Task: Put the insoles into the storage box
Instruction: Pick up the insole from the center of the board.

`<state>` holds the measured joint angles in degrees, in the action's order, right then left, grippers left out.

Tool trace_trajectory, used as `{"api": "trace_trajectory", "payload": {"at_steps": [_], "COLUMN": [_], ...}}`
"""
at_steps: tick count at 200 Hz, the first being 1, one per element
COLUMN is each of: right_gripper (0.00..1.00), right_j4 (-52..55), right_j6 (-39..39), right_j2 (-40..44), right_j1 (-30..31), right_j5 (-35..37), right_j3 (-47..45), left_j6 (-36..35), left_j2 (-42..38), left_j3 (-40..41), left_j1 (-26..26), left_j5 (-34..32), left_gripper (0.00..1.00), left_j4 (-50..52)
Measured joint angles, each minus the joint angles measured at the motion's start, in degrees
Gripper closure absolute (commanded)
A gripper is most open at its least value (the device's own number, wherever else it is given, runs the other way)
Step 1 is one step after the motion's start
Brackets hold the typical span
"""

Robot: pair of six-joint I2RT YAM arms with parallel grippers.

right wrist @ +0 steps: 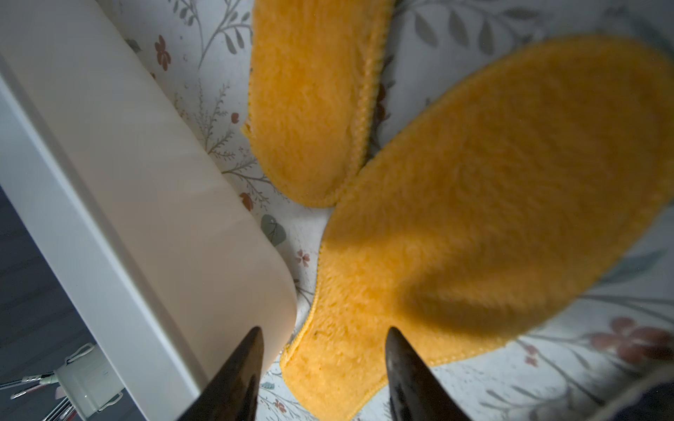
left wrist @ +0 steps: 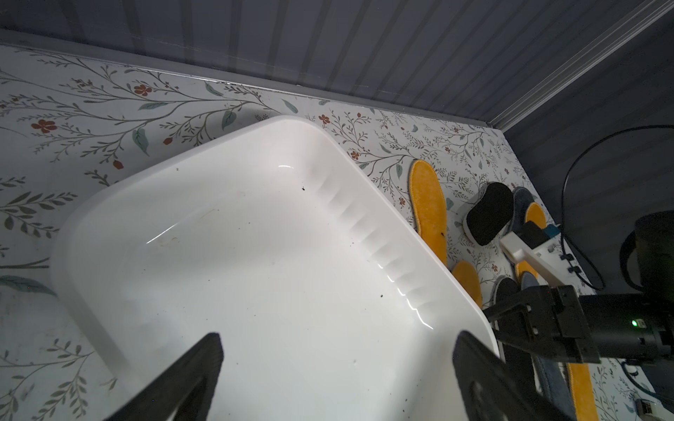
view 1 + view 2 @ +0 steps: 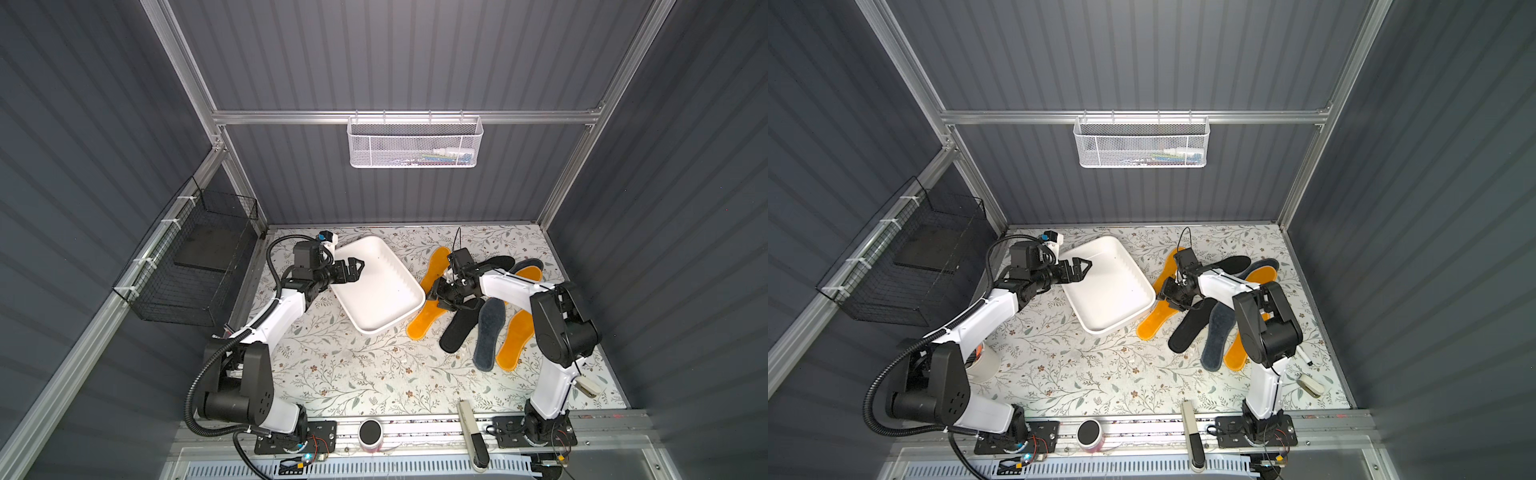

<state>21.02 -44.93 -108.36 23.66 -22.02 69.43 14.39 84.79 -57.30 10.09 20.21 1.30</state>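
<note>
Meanwhile, left gripper (image 3: pixel 359 268) jaws gaped above the storage box (image 3: pixel 390 322); right gripper (image 1: pixel 324 330) jaws, apart, straddled an orange insole (image 1: pixel 492 182) edge, apparently unclamped

Some insoles (image 3: pixel 489 332) partly under right arm (image 3: pixel 509 286); mesh basket (image 3: pixel 415 143) contents indistinct.

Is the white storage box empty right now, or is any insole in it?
Empty. The storage box shows only bare white floor; the insoles lie beside it.
</note>
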Motion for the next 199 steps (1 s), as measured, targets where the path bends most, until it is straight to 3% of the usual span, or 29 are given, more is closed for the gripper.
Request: {"api": "trace_trajectory", "payload": {"at_steps": [77,147,173,199], "right_gripper": [0.5,0.59,0.52,0.43], "right_j4": [1.6,10.6,10.6,11.0], "right_j6": [3.6,19.1,21.4,17.2], "right_j2": [-0.9,-2.3,-0.3,3.1], "right_j1": [-1.6,-4.9,-4.8,-4.8], "right_j5": [1.8,9.1,9.2,11.2], "right_j3": [-1.3,4.2,4.2,4.2], "left_j6": [-0.4,-0.4,-0.5,-0.5], "left_j2": [0.0,0.0,0.0,0.0], "left_j3": [0.0,0.0,0.0,0.0], "left_j1": [0.0,0.0,0.0,0.0], "left_j5": [-0.2,-0.2,-0.2,-0.2], "left_gripper": [0.0,0.0,0.0,0.0], "left_j4": [0.9,1.3,1.4,1.7]}}
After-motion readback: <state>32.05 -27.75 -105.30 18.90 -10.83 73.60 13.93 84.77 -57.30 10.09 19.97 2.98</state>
